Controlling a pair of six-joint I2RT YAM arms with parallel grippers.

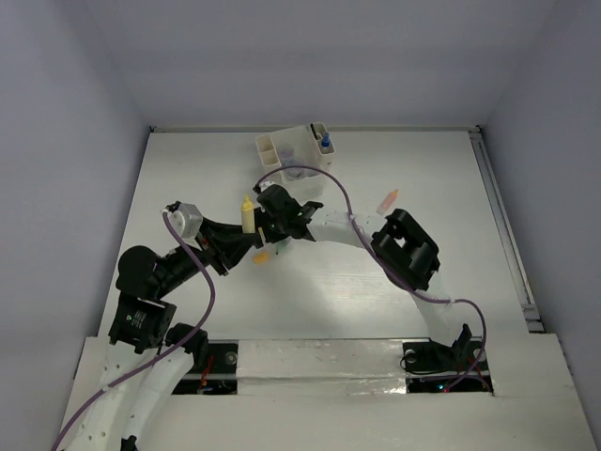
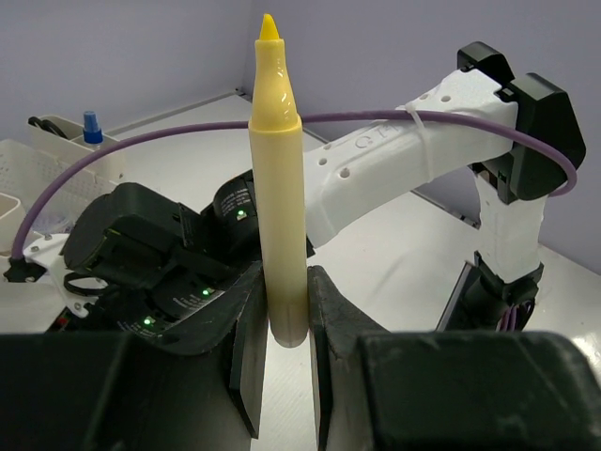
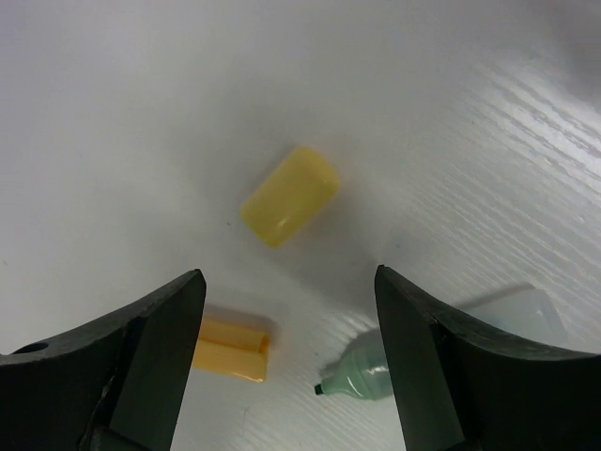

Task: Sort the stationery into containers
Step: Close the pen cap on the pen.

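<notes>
Step in hand, as judged: holding the yellow marker still while the right gripper goes for its cap. The left gripper is clamped on the marker's lower barrel, and the marker stands upright, tip up. In the top view the marker sits near table centre, with the organizer near, at about 1 o'clock from it. A blue-capped bottle already stands in a far compartment.

The right gripper hangs with jaws spread wide, holding nothing, just beside the left one at its 3 o'clock. Below it on the table lie the yellow marker's cap at 12 o'clock, an orange block at 7 o'clock and a green marker at 5 o'clock, all apart from one another.

Next move, in my judgement: the right gripper must close on the yellow cap while the left holds the marker still. Which compartment is free cannot be told. The loose items remain unsorted.
</notes>
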